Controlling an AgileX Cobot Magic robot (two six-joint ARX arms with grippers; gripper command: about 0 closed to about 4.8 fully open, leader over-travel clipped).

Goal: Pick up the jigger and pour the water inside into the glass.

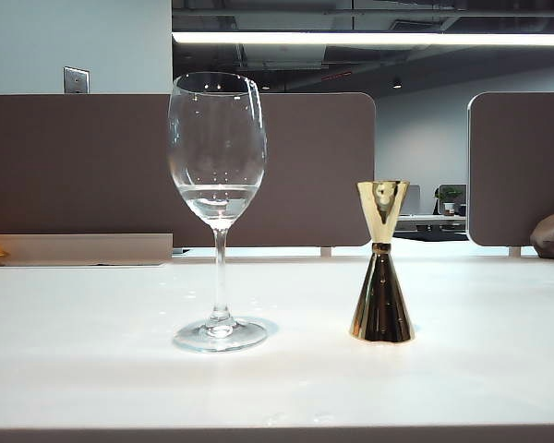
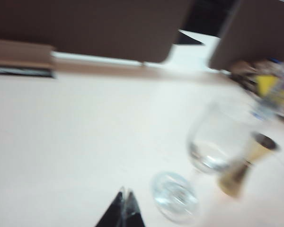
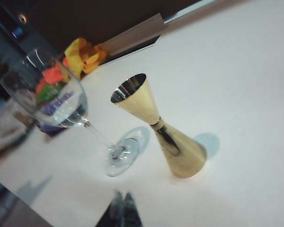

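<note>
White tabletop [image 1: 92, 369]: glass [image 1: 218, 203] and jigger [image 1: 382, 268] stand apart mid-table, edges free; left gripper [image 2: 123, 208] and right gripper [image 3: 122, 208] both clenched, empty, hovering nearby.

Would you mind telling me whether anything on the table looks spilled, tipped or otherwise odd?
Nothing stands out. The glass stands upright with a little water in its bowl, and the jigger stands upright beside it, apart from it. No puddle shows on the table. Both hands, left and right, are shut and hold nothing.

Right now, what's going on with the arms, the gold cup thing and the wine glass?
Left gripper and right gripper both shut, empty, short of the glassware. Shiny gold hourglass jigger upright on white table, untouched. Tall clear stemmed glass beside it, apart, some water inside. Nothing between.
</note>
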